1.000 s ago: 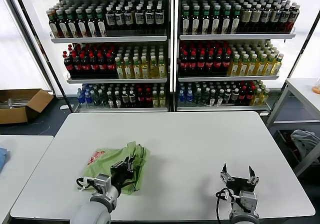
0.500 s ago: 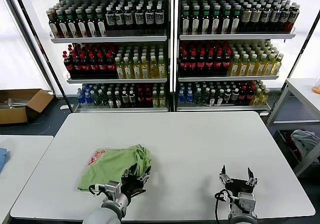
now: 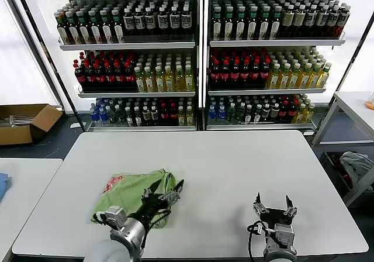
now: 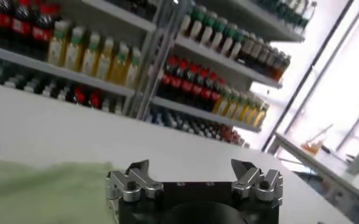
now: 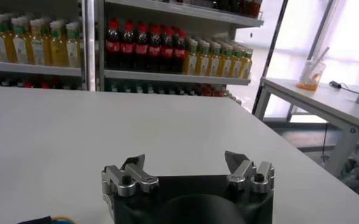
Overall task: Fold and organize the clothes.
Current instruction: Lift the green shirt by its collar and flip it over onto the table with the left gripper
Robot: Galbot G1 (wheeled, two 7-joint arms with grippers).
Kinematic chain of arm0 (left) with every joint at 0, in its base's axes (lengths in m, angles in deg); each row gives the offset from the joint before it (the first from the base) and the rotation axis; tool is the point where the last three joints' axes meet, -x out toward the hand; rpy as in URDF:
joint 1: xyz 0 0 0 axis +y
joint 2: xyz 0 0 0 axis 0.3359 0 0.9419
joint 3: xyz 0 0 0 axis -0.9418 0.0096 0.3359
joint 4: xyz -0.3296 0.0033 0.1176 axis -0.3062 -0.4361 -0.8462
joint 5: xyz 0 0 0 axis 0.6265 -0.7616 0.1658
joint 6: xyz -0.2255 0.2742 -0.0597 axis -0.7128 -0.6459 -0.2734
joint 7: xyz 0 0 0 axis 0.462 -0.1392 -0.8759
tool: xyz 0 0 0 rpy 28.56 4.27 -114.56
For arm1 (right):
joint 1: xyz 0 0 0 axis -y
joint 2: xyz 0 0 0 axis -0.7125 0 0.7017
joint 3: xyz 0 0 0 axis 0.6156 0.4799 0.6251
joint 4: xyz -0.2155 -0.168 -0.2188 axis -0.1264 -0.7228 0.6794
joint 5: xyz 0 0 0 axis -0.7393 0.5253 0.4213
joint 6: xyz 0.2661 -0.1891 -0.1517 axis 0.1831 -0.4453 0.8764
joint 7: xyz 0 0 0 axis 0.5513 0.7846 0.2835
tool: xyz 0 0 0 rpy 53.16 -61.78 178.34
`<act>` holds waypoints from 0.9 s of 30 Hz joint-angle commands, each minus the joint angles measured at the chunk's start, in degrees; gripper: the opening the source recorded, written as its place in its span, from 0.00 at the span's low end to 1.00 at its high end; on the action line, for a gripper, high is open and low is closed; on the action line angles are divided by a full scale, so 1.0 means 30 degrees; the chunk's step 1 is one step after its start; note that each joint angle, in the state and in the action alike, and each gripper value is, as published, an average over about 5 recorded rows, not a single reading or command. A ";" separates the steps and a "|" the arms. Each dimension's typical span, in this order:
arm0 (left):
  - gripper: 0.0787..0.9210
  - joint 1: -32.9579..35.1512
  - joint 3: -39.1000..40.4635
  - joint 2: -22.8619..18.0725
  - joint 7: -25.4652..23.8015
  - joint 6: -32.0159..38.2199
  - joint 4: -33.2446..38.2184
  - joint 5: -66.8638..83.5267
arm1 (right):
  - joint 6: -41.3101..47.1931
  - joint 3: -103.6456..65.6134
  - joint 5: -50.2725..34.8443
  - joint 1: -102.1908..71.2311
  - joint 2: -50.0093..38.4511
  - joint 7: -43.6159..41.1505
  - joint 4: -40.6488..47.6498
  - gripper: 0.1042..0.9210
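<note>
The clothes, a light green shirt [image 3: 130, 192] with a red print near one corner, lie folded into a rough bundle on the near left of the white table [image 3: 234, 162]. My left gripper [image 3: 166, 188] hovers open at the bundle's right end, nothing between its fingers. In the left wrist view the same gripper [image 4: 193, 167] stands wide open, with green fabric [image 4: 39, 189] to one side. My right gripper [image 3: 273, 202] waits open near the table's front edge at the right, empty; its wrist view shows the gripper [image 5: 185, 161] over bare tabletop.
Shelves of bottles [image 3: 198, 57] stand behind the table. A cardboard box [image 3: 26, 121] sits on the floor at far left. A side table [image 3: 356, 107] with a cloth bundle [image 3: 355, 162] under it stands at right.
My left gripper has let go of the green shirt and opened wide, and has swung toward the bundle's right end. The shirt has settled into a flatter bundle. The right arm has barely moved.
</note>
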 commanded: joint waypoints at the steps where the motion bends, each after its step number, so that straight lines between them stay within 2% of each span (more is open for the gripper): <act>1: 0.88 -0.0113 -0.4362 0.2029 0.0367 0.1945 -0.0918 -0.3880 | 0.0023 0.0247 -0.0049 0.0248 -0.0047 -0.0029 0.0152 0.88; 7: 0.88 0.1115 -0.6131 0.3315 -0.0094 0.2522 -0.2184 -0.7276 | 0.0040 0.0584 -0.0026 0.0486 -0.0032 -0.0036 0.0301 0.88; 27: 0.88 0.1215 -0.5418 0.3217 -0.1335 0.1154 -0.3989 -0.6262 | -0.0113 0.0509 0.0194 -0.0030 0.0056 0.0017 0.0048 0.88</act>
